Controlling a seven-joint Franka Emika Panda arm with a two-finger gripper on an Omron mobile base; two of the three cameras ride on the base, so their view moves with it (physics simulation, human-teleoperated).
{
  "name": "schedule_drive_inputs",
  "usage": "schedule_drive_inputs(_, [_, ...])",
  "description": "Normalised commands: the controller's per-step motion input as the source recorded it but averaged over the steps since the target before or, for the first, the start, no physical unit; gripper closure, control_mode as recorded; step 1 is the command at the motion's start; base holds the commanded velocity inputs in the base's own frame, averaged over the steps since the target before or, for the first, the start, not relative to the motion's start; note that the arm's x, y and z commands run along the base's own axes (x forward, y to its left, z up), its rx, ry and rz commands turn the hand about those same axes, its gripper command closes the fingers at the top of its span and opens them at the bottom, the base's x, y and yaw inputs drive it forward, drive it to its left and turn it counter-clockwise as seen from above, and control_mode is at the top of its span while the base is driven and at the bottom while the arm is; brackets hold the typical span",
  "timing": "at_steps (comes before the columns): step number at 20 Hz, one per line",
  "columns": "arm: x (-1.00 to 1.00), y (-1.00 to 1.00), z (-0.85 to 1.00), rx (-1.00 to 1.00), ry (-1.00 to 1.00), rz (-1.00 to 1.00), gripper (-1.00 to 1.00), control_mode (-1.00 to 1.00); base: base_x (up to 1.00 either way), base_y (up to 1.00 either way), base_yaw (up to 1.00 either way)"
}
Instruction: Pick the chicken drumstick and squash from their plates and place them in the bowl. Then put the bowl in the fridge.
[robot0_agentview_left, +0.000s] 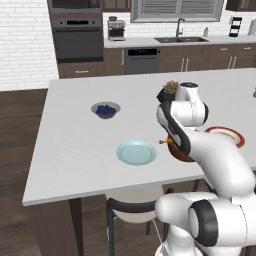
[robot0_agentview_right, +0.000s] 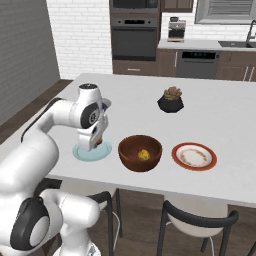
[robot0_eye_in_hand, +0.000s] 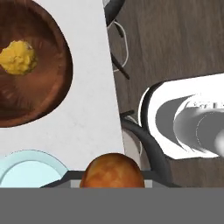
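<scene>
My gripper is shut on the golden-orange chicken drumstick, holding it above the counter between the light blue plate and the reddish-brown wooden bowl. The drumstick's thin bone pokes out left of the hand. The yellow squash lies inside the bowl, also seen as squash in the bowl. The blue plate is bare. The white plate with the red rim sits right of the bowl, bare too. The fridge is out of view.
A small grey bowl of blueberries stands behind the blue plate. A black plant pot stands behind the wooden bowl. Dark chairs are tucked under the counter's near edge, with wood floor beyond it.
</scene>
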Motion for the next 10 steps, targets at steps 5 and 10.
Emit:
schedule_drive_inputs(5, [-0.02,-0.72,0.68,-0.14,-0.02,-0.01,1.0,-1.0,0.0,0.0,0.0])
schedule_drive_inputs(10, [0.01,-0.99,0.07,0.01,0.12,-0.06,1.0,-1.0,0.0,0.0,0.0])
